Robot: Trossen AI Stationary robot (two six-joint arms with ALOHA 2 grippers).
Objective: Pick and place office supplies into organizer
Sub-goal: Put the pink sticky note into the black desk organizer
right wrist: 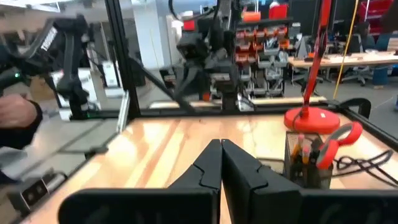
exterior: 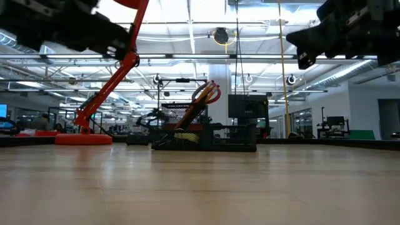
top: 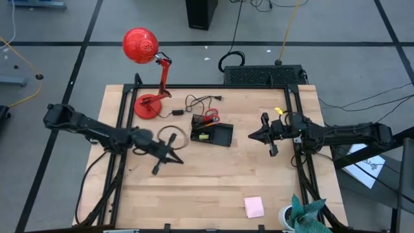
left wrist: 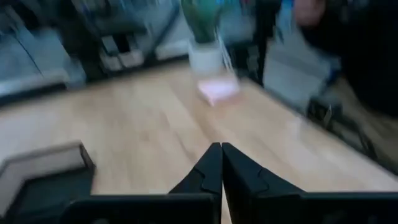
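**Status: Partial Fill, Pad Outstanding**

Wooden table point(top: 213, 181), lamp point(top: 143, 61) at rear. Organizer point(top: 211, 133) near centre, already loaded with red-handled scissors point(top: 211, 117) and pencils point(right wrist: 303, 155). Pink sticky-note pad point(top: 253, 207) at front edge, well apart, not yet placed. Left gripper point(left wrist: 221, 163) and right gripper point(right wrist: 221, 158) raised, fingers clenched, empty.

No legible text or labels.
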